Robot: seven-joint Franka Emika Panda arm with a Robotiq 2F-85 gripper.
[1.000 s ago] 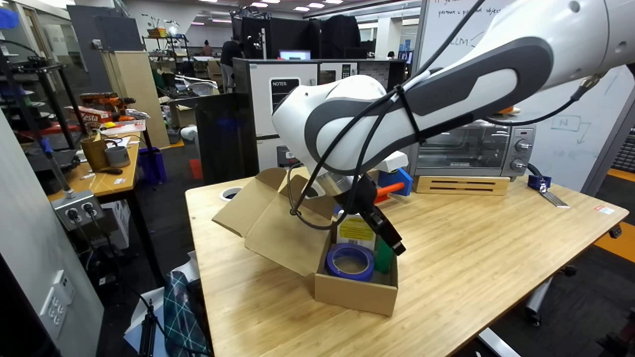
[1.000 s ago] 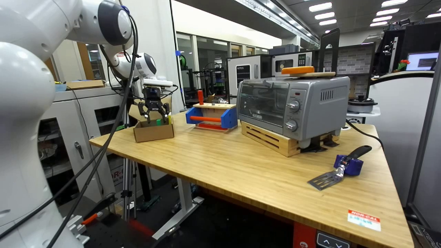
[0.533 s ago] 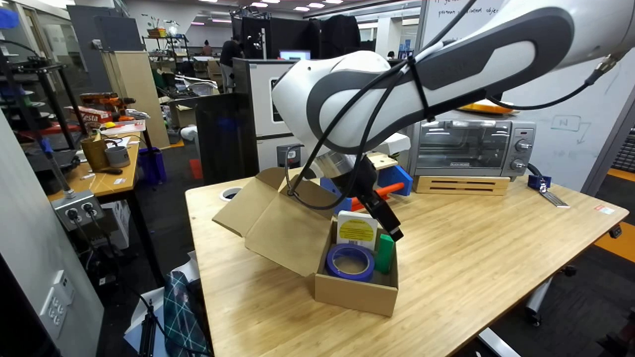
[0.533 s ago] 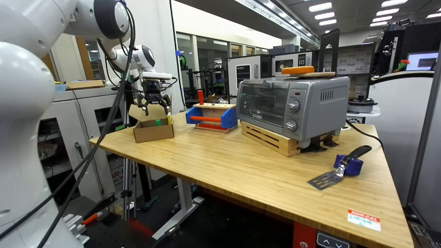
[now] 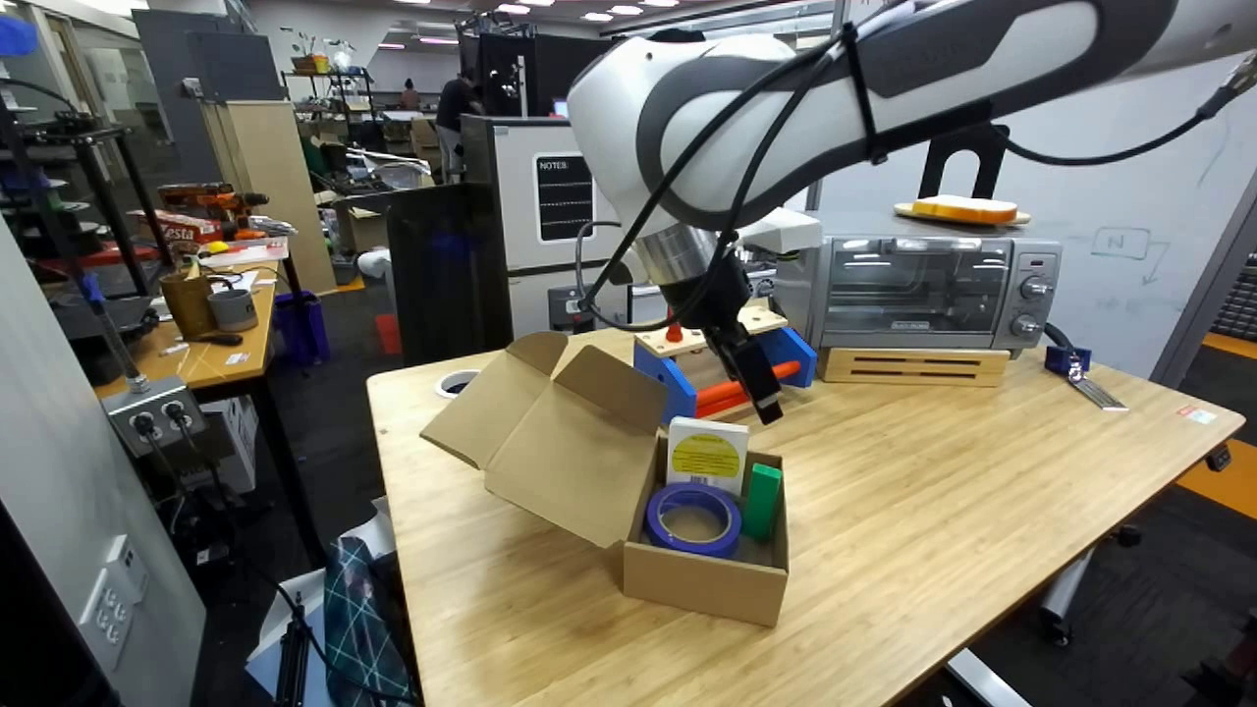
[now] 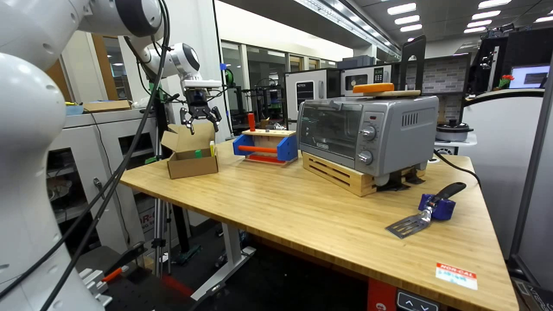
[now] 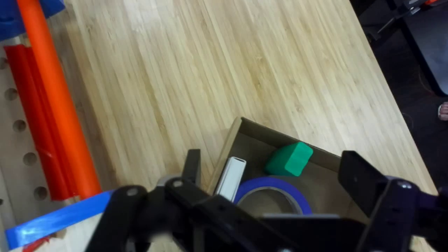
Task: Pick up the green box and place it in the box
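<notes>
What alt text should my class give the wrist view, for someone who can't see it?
A green block sits in a carton with blue tape and a white packet, seen past an open end effector. Part of a red-and-blue toy shows at left, on the table.

A toaster oven stands on a wooden rack, a spatula nearby.

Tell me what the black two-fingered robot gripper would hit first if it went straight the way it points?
Probably the flat, pale wooden table, just beside the open brown cardboard box; depth is unclear, so the gripper might clip the box's rim first.
</notes>
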